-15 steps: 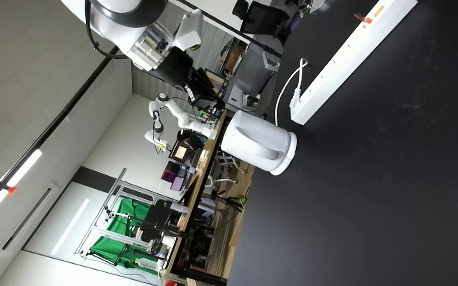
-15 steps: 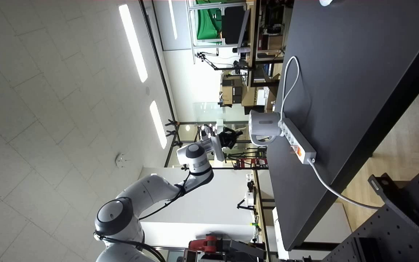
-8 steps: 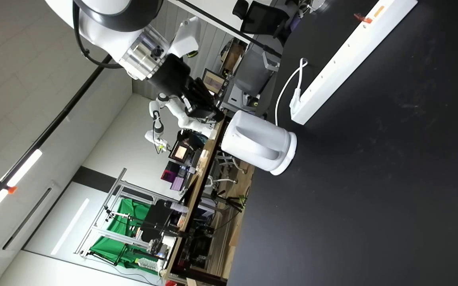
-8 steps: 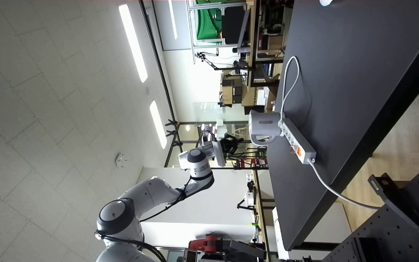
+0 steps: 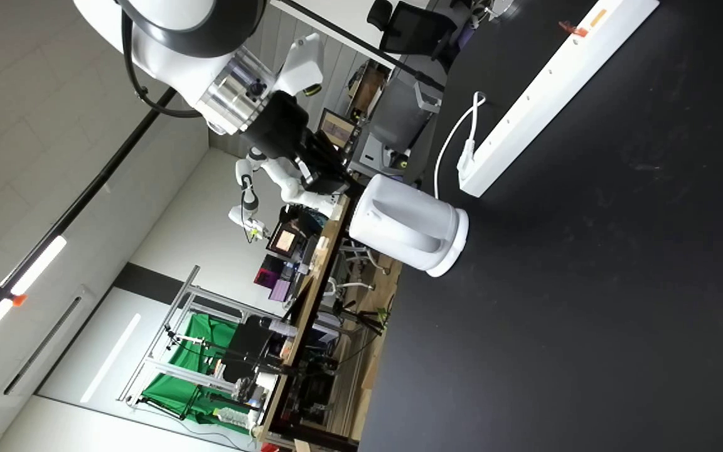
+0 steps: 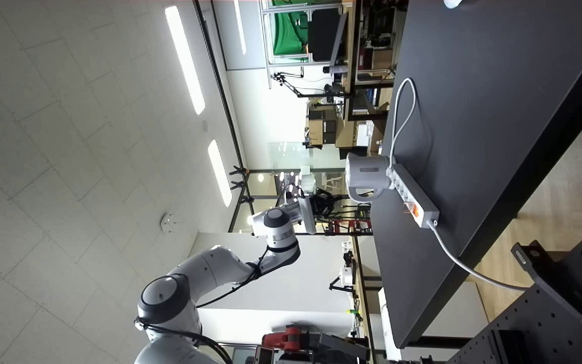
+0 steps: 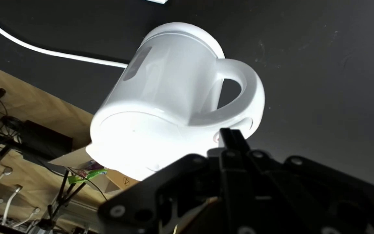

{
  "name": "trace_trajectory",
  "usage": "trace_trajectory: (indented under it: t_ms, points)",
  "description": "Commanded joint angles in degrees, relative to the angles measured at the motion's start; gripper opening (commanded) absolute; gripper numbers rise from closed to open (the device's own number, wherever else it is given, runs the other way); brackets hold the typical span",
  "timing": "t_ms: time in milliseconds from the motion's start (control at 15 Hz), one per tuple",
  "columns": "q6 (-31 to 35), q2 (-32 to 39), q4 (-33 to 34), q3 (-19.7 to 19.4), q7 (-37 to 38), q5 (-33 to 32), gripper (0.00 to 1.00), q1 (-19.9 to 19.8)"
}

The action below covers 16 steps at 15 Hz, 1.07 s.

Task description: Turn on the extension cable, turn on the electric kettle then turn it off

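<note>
Wrist view has your fingers [image 7: 227, 140] clenched together, tips right by the electric kettle [image 7: 170, 78], near the top of its handle [image 7: 253, 91]; whether they touch it, you cannot tell. Both exterior views show it standing upright on the bench [image 5: 556, 282], with the extension cable [image 5: 544, 103] near it, orange switch [image 6: 413, 208] at the farther end and a white plug [image 5: 465, 160] seated in the nearer end.

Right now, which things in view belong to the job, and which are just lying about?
Part of the job:
glossy white rounded plastic kettle
thin white kettle cord
long white bar-shaped power strip
closed black robot tool

Just lying about:
black office chair
wrinkled green fabric
brown cardboard box
</note>
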Motion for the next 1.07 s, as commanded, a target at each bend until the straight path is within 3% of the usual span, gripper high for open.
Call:
trace_trajectory:
  t_ms: [0,1000]
  points:
    - [0.5,-0.1,-0.4,0.9,-1.8,0.8,0.00,-0.7]
    - [5.1,2.6,0.2,0.7,-2.5,0.7,0.00,-0.5]
